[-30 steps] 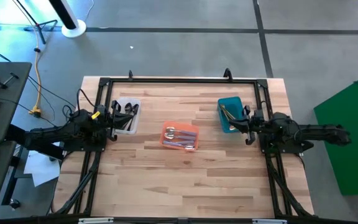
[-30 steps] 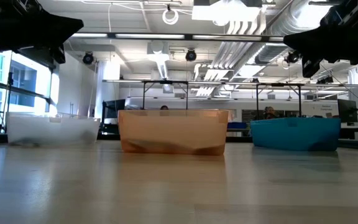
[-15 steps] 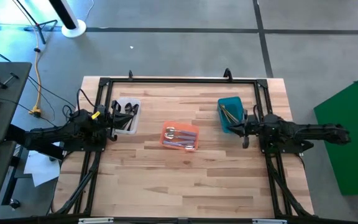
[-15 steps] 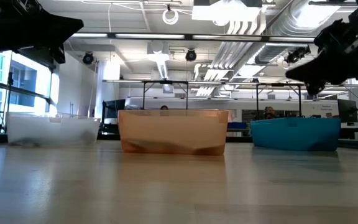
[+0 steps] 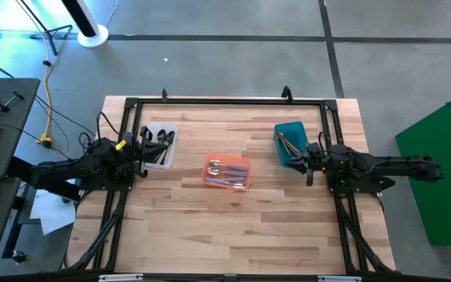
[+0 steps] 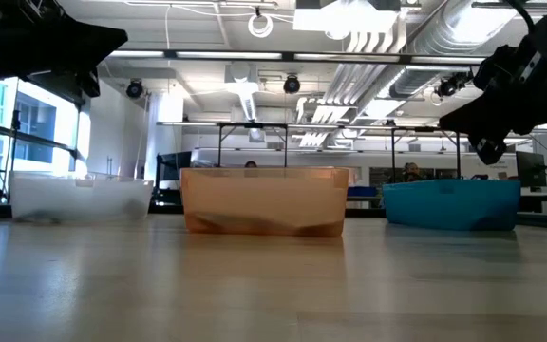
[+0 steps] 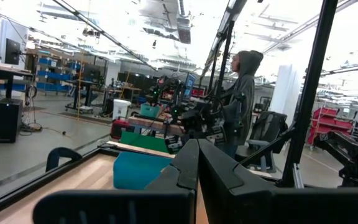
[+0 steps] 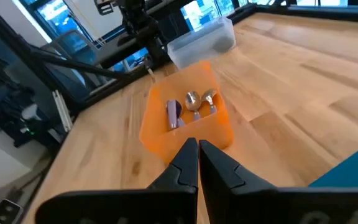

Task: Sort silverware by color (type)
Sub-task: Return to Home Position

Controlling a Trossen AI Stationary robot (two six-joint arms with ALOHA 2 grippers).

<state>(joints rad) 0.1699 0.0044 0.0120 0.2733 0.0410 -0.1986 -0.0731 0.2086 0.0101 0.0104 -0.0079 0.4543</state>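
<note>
Ahead of right hand (image 8: 197,144), lavender spoons (image 8: 174,114)

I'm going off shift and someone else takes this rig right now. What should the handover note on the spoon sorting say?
Left gripper: shut, empty, at the left side of the table, by the clear bin.
Right gripper: shut, empty, beside the teal bin.
Black spoons lie in the clear bin, gold spoons in the teal, lavender-handled spoons in the orange bin.
Done: no spoon shows loose on the table.
Left: likely only parking the arms.
</note>
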